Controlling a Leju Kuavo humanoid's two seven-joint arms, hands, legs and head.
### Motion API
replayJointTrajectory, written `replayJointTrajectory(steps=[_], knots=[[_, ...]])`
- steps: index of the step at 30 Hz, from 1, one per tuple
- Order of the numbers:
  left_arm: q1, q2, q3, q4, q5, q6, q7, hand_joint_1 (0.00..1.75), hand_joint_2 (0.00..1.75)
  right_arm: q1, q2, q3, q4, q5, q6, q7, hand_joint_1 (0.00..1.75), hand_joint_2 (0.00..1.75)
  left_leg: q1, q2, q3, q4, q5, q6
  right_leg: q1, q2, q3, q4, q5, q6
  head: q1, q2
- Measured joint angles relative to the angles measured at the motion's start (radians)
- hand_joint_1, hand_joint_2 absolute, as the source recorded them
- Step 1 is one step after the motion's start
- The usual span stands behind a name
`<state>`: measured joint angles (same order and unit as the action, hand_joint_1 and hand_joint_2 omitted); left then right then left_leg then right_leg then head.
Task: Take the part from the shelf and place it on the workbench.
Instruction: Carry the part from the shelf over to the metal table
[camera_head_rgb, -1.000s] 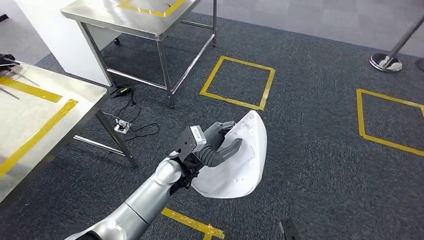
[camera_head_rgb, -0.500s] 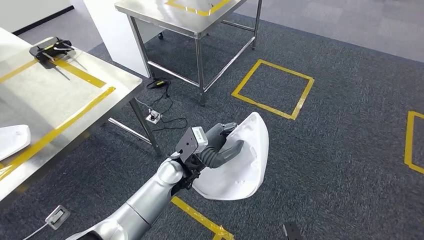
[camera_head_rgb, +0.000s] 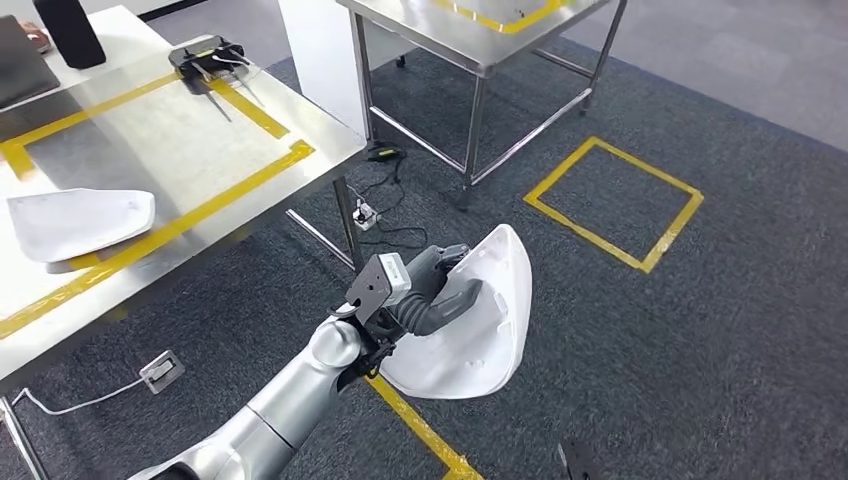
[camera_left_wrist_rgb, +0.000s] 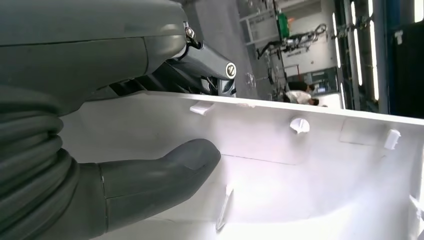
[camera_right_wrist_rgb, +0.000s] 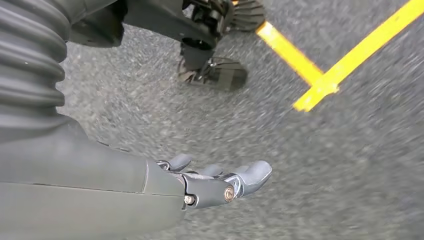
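Observation:
My left hand grips a white curved plastic part and holds it out over the carpet in the head view. In the left wrist view the thumb presses on the part's ribbed inner face, with the fingers behind its edge. The steel workbench, marked with yellow tape, stands to the left; a second white part lies on it. My right hand hangs over the floor, fingers apart and holding nothing.
A second steel table stands farther ahead. Cables and a power strip lie on the carpet under the workbench corner, and a socket box sits near its front. Yellow tape squares mark the floor. A black tool rests on the workbench.
The whole view has swung left: the workbench has come further into the picture and its white part has appeared. The left hand still holds the part the same way.

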<state>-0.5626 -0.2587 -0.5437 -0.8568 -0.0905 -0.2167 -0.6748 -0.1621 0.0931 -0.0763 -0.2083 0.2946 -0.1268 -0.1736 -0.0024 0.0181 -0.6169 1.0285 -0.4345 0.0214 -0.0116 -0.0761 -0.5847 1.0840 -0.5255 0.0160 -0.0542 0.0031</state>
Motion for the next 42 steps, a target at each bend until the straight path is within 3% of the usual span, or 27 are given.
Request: replayJointTrajectory(steps=[1,3,4,5,7,8,10,12,13,14,15,17,19,20,22,24,25,26,28,30,32,33,35,37,39,41,42], knots=[[-0.001,-0.001,0.0,-0.002,0.0,0.001,0.0,1.75,1.75,-0.001,0.0,0.0,0.0,0.002,0.001,0.002,0.0,1.75,0.003,-0.012,-0.001,-0.001,0.002,0.003,-0.003,0.036,-0.025,0.054,-0.028,0.005,0.002,0.0],[0.001,-0.001,0.0,-0.002,0.0,0.001,0.0,1.75,1.75,0.001,0.0,0.0,0.0,0.006,0.005,0.006,0.0,1.75,0.004,-0.041,-0.005,0.0,0.004,0.007,-0.004,0.066,-0.091,0.184,-0.08,0.01,0.005,0.0],[0.004,0.001,0.0,-0.002,0.0,0.001,-0.002,1.75,1.75,0.001,0.0,0.0,0.0,0.008,0.007,0.006,0.0,1.75,0.004,-0.057,-0.006,0.002,0.005,0.007,-0.004,0.068,-0.113,0.222,-0.085,0.011,0.005,0.0],[0.006,0.004,0.0,-0.002,0.0,0.001,-0.004,1.75,1.75,0.001,0.0,0.0,0.0,0.009,0.008,0.006,0.0,1.75,0.004,-0.074,-0.007,0.003,0.006,0.006,-0.004,0.07,-0.117,0.221,-0.07,0.01,0.005,0.0],[0.009,0.008,0.0,-0.002,0.001,0.001,-0.01,1.75,1.75,0.0,0.0,0.0,0.0,0.01,0.009,0.005,0.0,1.75,0.005,-0.105,-0.008,0.007,0.007,0.003,-0.007,0.089,-0.07,0.109,0.001,0.005,0.005,0.0],[0.009,0.01,0.0,-0.002,0.002,0.001,-0.013,1.75,1.75,-0.001,-0.001,0.0,0.0,0.011,0.009,0.005,0.0,1.75,0.005,-0.119,-0.01,0.008,0.009,-0.002,-0.009,0.115,-0.039,0.041,0.027,0.003,0.005,0.0],[0.008,0.011,0.0,-0.002,0.004,0.002,-0.018,1.75,1.75,-0.003,-0.002,0.0,0.0,0.012,0.01,0.004,0.0,1.75,0.007,-0.146,-0.017,0.009,0.013,-0.015,-0.011,0.154,-0.003,-0.04,0.046,-0.001,0.005,0.0],[0.009,0.014,0.0,-0.002,0.006,0.004,-0.02,1.75,1.75,-0.004,-0.002,0.0,0.0,0.015,0.01,0.004,0.0,1.75,0.011,-0.171,-0.024,0.003,0.022,-0.032,-0.008,0.146,0.001,-0.049,0.046,-0.007,0.005,0.0],[0.01,0.017,0.0,-0.002,0.008,0.006,-0.021,1.75,1.75,-0.005,-0.001,0.0,0.0,0.016,0.011,0.005,0.0,1.75,0.011,-0.17,-0.027,0.002,0.024,-0.038,-0.009,0.132,0.004,-0.053,0.05,-0.014,0.005,0.0],[0.01,0.02,0.0,-0.002,0.009,0.008,-0.021,1.75,1.75,-0.007,0.0,0.0,0.0,0.017,0.011,0.006,0.0,1.75,0.009,-0.151,-0.033,0.01,0.018,-0.043,-0.01,0.119,0.007,-0.058,0.054,-0.022,0.003,0.0],[0.01,0.023,0.0,-0.002,0.009,0.01,-0.022,1.75,1.75,-0.009,0.0,0.0,0.0,0.019,0.011,0.007,0.0,1.75,0.007,-0.119,-0.047,0.037,0.0,-0.046,-0.011,0.105,0.01,-0.063,0.057,-0.029,0.001,0.0],[0.01,0.025,0.0,-0.002,0.01,0.012,-0.022,1.75,1.75,-0.008,0.0,0.0,0.0,0.02,0.011,0.012,0.0,1.75,0.005,-0.048,-0.099,0.151,-0.063,-0.051,-0.008,0.076,0.011,-0.066,0.059,-0.039,-0.004,0.0],[0.013,0.026,-0.001,-0.002,0.01,0.013,-0.022,1.75,1.75,-0.007,-0.001,0.0,0.0,0.022,0.011,0.016,0.0,1.75,0.007,-0.027,-0.151,0.267,-0.107,-0.055,-0.005,0.045,0.01,-0.066,0.058,-0.041,-0.004,0.0],[0.015,0.028,-0.001,-0.002,0.01,0.014,-0.022,1.75,1.75,-0.007,-0.001,0.0,0.0,0.022,0.011,0.017,0.0,1.75,0.008,-0.024,-0.155,0.281,-0.104,-0.056,-0.005,0.03,0.01,-0.065,0.057,-0.041,-0.004,0.0],[0.016,0.029,-0.001,-0.002,0.01,0.014,-0.022,1.75,1.75,-0.009,-0.001,0.0,0.0,0.023,0.012,0.017,0.0,1.75,0.009,-0.009,-0.103,0.192,-0.053,-0.055,-0.005,0.001,0.012,-0.063,0.054,-0.038,-0.004,0.0],[0.014,0.029,-0.001,-0.002,0.01,0.014,-0.022,1.75,1.75,-0.011,-0.001,0.0,0.0,0.023,0.012,0.016,0.0,1.75,0.004,0.033,-0.029,0.059,-0.012,-0.044,-0.001,-0.023,0.014,-0.058,0.047,-0.03,-0.004,0.0],[0.013,0.028,-0.001,-0.003,0.011,0.014,-0.022,1.75,1.75,-0.012,-0.001,0.0,0.0,0.023,0.012,0.016,0.0,1.75,0.001,0.046,-0.01,0.023,-0.005,-0.037,0.001,-0.033,0.015,-0.055,0.044,-0.024,-0.003,0.0],[0.012,0.027,-0.001,-0.003,0.012,0.014,-0.023,1.75,1.75,-0.013,-0.002,0.0,0.0,0.023,0.012,0.016,0.0,1.75,-0.003,0.049,-0.004,0.01,-0.006,-0.03,0.004,-0.043,0.016,-0.055,0.043,-0.019,-0.003,0.0],[0.012,0.027,-0.001,-0.003,0.012,0.014,-0.022,1.75,1.75,-0.015,-0.002,0.0,0.0,0.023,0.012,0.015,0.0,1.75,-0.002,0.024,-0.006,0.008,-0.001,-0.018,0.005,-0.06,0.022,-0.057,0.041,-0.008,-0.003,0.0],[0.009,0.026,-0.001,-0.004,0.014,0.015,-0.023,1.75,1.75,-0.017,-0.001,0.0,0.0,0.023,0.011,0.014,0.0,1.75,0.004,0.001,-0.004,0.003,0.004,-0.006,0.0,-0.026,0.014,-0.031,0.018,0.004,-0.001,0.0],[0.004,0.022,-0.004,-0.004,0.017,0.017,-0.023,1.75,1.75,-0.016,-0.002,0.0,0.0,0.023,0.01,0.013,0.0,1.75,0.009,-0.023,-0.006,0.0,0.009,0.002,-0.004,0.041,-0.034,0.074,-0.039,0.013,0.003,0.0],[0.003,0.02,-0.006,-0.003,0.019,0.017,-0.023,1.75,1.75,-0.014,-0.002,0.0,0.0,0.023,0.01,0.013,0.0,1.75,0.01,-0.036,-0.009,0.001,0.01,0.004,-0.005,0.06,-0.068,0.143,-0.068,0.015,0.005,0.0],[0.004,0.02,-0.009,0.0,0.021,0.019,-0.022,1.75,1.75,-0.01,-0.002,0.0,0.001,0.023,0.01,0.013,0.0,1.75,0.009,-0.066,-0.013,0.003,0.012,0.005,-0.005,0.07,-0.115,0.223,-0.082,0.016,0.006,0.0],[0.004,0.02,-0.011,0.003,0.022,0.022,-0.022,1.75,1.75,-0.01,-0.003,0.0,0.001,0.024,0.009,0.014,0.0,1.75,0.01,-0.097,-0.015,0.006,0.015,0.002,-0.007,0.079,-0.087,0.152,-0.023,0.012,0.006,0.0],[0.003,0.019,-0.013,0.003,0.024,0.025,-0.022,1.75,1.75,-0.011,-0.004,0.0,0.001,0.025,0.009,0.013,0.0,1.75,0.01,-0.123,-0.019,0.009,0.018,-0.006,-0.011,0.122,-0.025,0.014,0.035,0.007,0.006,0.0],[0.002,0.016,-0.015,0.003,0.025,0.026,-0.022,1.75,1.75,-0.011,-0.005,0.0,0.001,0.026,0.009,0.013,0.0,1.75,0.01,-0.145,-0.027,0.009,0.023,-0.018,-0.012,0.15,0.001,-0.048,0.046,0.003,0.006,0.0],[0.001,0.015,-0.015,0.003,0.026,0.026,-0.022,1.75,1.75,-0.011,-0.005,0.0,0.001,0.026,0.008,0.013,0.0,1.75,0.011,-0.157,-0.031,0.006,0.027,-0.026,-0.009,0.144,0.002,-0.051,0.046,0.0,0.006,0.0]])
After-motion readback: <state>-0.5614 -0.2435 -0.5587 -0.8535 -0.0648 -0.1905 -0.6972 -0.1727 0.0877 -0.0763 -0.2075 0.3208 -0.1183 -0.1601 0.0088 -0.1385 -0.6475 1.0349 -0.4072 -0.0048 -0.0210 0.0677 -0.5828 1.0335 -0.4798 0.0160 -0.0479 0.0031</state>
